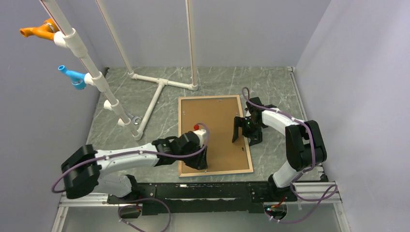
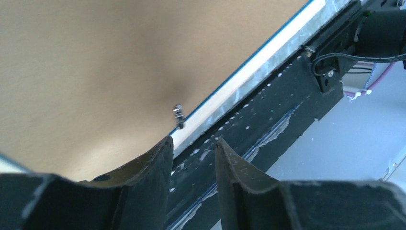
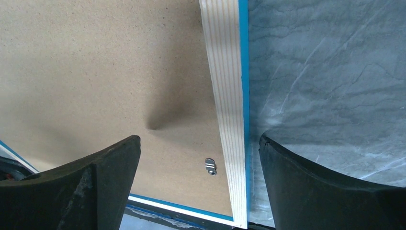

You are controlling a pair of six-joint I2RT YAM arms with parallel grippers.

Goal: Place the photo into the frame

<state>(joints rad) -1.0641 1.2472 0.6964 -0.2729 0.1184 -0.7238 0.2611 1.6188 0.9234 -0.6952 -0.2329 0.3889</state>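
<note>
The frame (image 1: 212, 96) lies back-up on the table, its light wood rim around a brown backing board (image 1: 217, 125). The photo is hidden. My left gripper (image 1: 200, 162) hangs low over the frame's near edge. In the left wrist view its jaws (image 2: 194, 140) stand a little apart with nothing between them, just short of the rim (image 2: 239, 84) and a small metal clip (image 2: 178, 115). My right gripper (image 1: 245, 140) hovers over the frame's right rim. In the right wrist view it (image 3: 199, 138) is wide open, straddling the rim (image 3: 225, 72) above another clip (image 3: 210, 166).
A white pipe stand (image 1: 159, 89) rises at the back left, carrying an orange fitting (image 1: 38, 30) and a blue fitting (image 1: 70, 76). The black base rail (image 1: 203, 191) runs close along the frame's near edge. Grey walls close in both sides.
</note>
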